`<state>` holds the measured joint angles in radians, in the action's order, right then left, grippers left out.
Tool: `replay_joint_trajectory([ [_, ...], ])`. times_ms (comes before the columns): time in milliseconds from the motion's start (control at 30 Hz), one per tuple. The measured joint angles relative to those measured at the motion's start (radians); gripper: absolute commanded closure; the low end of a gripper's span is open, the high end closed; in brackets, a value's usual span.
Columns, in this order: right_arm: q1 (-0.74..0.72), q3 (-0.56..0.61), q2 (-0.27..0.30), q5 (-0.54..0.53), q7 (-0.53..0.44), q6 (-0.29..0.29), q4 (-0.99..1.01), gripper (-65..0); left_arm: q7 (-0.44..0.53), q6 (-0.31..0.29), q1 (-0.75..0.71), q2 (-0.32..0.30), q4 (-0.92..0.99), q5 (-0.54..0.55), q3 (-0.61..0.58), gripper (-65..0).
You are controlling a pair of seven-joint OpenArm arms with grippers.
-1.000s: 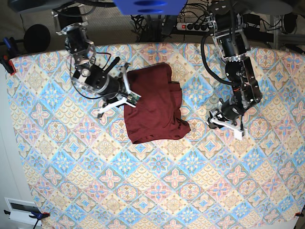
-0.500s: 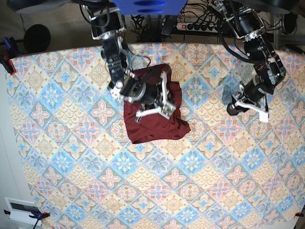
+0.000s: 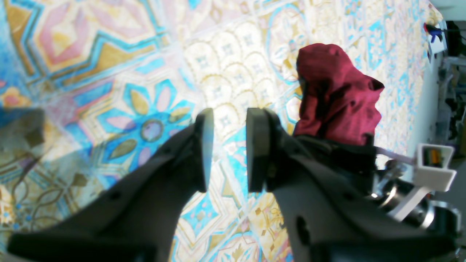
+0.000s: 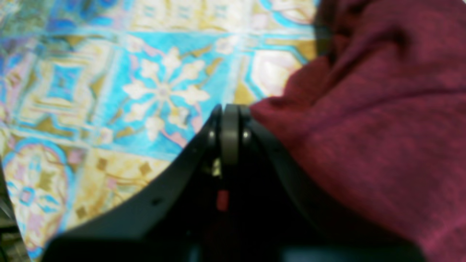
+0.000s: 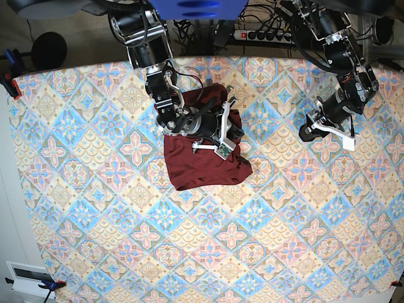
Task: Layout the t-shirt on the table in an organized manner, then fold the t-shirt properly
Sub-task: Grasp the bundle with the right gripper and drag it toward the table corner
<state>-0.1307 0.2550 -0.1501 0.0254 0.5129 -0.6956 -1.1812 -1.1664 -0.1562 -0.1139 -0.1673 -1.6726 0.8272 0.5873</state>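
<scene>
The dark maroon t-shirt (image 5: 202, 161) lies folded into a rough rectangle on the table (image 5: 126, 214), slightly back of centre. My right gripper (image 5: 238, 143) reaches across it to its right edge. In the right wrist view this gripper (image 4: 227, 109) is shut, pads together, its tip at the hem of the t-shirt (image 4: 382, 127) with nothing seen between the pads. My left gripper (image 5: 305, 134) hovers over bare table to the right of the shirt. In the left wrist view it (image 3: 225, 145) stands open with an empty gap, the t-shirt (image 3: 335, 94) bunched beyond it.
The patterned cloth (image 3: 127, 72) covers the whole table (image 4: 109, 91). A power strip (image 5: 255, 35) and cables lie beyond the back edge. Clamps (image 5: 9, 85) hold the cloth at the left edge. The right arm's white camera mount (image 3: 433, 167) shows past the left gripper.
My right arm has swung from the shirt's left side across it to its right edge. My left arm has drawn back to the right and slightly towards the table's back.
</scene>
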Motion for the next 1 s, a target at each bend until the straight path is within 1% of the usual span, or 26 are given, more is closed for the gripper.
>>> replay_joint_trajectory([
  [100, -0.003, 0.000, 0.000, -0.005, -0.008, 0.000, 0.019, 0.0, -0.001, 0.000, -0.001, 0.001, 0.000, 0.000, 0.000, -14.2],
  [167, -0.002, -0.026, -0.003, -0.006, -0.009, -0.001, 0.024, 0.0, 0.000, 0.000, 0.000, 0.000, 0.000, 0.000, 0.000, -14.2],
  [233, 0.019, -0.090, -0.014, -0.011, -0.012, -0.010, 0.023, 0.0, -0.001, 0.000, -0.001, 0.001, 0.000, 0.000, 0.000, -14.2],
  [333, 0.045, -0.198, -0.019, -0.035, -0.022, -0.041, 0.016, 0.0, 0.000, 0.000, 0.000, 0.000, 0.000, 0.000, 0.000, -14.2],
  [433, 0.044, -0.294, -0.022, -0.052, -0.023, -0.043, 0.016, 0.0, -0.001, -0.001, -0.001, 0.001, 0.000, 0.000, 0.000, -14.2],
  [533, 0.039, -0.370, 0.015, -0.066, -0.038, -0.043, 0.012, 0.0, 0.000, 0.000, 0.000, -0.001, 0.000, 0.000, 0.000, -14.2],
  [600, 0.039, -0.407, 0.057, -0.080, -0.054, -0.043, 0.010, 0.0, 0.000, 0.000, 0.000, -0.002, 0.000, 0.000, 0.000, -14.2],
  [700, 0.037, -0.442, 0.097, -0.087, -0.063, -0.043, 0.007, 0.0, 0.000, -0.001, 0.000, 0.001, 0.000, 0.000, 0.000, -14.2],
  [767, 0.035, -0.440, 0.129, -0.092, -0.065, -0.043, 0.007, 0.0, 0.000, -0.001, -0.001, 0.001, 0.000, 0.000, 0.000, -14.2],
  [900, 0.032, -0.415, 0.238, -0.096, -0.092, -0.043, 0.009, 0.0, 0.000, -0.001, 0.000, 0.001, 0.000, 0.045, 0.000, -14.2],
  [1000, 0.029, -0.394, 0.271, -0.095, -0.103, -0.043, 0.010, 0.0, 0.000, -0.001, 0.000, 0.001, 0.000, 0.044, 0.000, -14.2],
])
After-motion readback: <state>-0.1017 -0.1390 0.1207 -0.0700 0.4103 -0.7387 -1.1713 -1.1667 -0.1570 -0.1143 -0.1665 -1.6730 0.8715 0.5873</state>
